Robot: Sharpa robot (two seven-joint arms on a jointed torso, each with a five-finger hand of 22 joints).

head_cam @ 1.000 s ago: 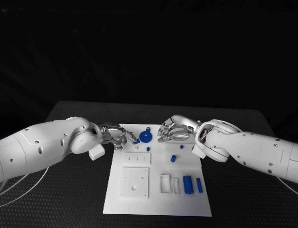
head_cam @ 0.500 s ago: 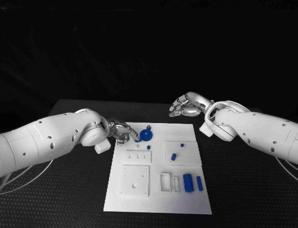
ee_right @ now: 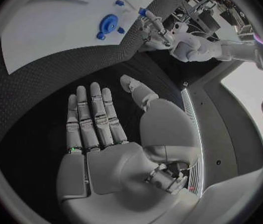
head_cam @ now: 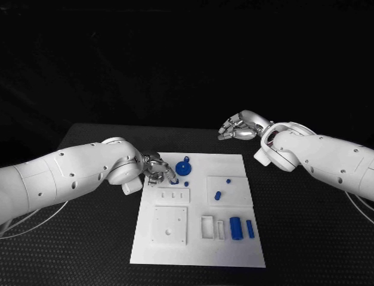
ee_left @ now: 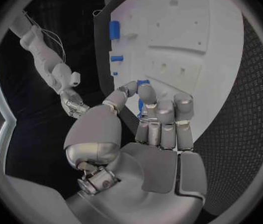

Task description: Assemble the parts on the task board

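Observation:
The white task board (head_cam: 195,244) lies mid-table. My left hand (head_cam: 158,169) hovers over the board's far left corner and pinches a small blue peg (ee_left: 142,103) between thumb and fingertips; the peg's tip (ee_right: 142,11) also shows in the right wrist view. Just right of that hand sits a blue toothed wheel (head_cam: 183,170), with a small blue piece (head_cam: 187,159) beyond it. My right hand (head_cam: 241,130) hangs open, fingers straight (ee_right: 91,117), above the black table past the board's far right corner, holding nothing.
Loose blue parts lie on the board: a short peg (head_cam: 217,195), a tiny stud (head_cam: 228,180), a thick cylinder (head_cam: 235,228) and a slim bar (head_cam: 249,230). A square raised plate (head_cam: 169,227) and a slotted holder (head_cam: 208,230) stand at the near side.
My right hand has moved off the board's far edge and drawn back to the right. The left hand has edged right toward the blue wheel, still pinching its peg.

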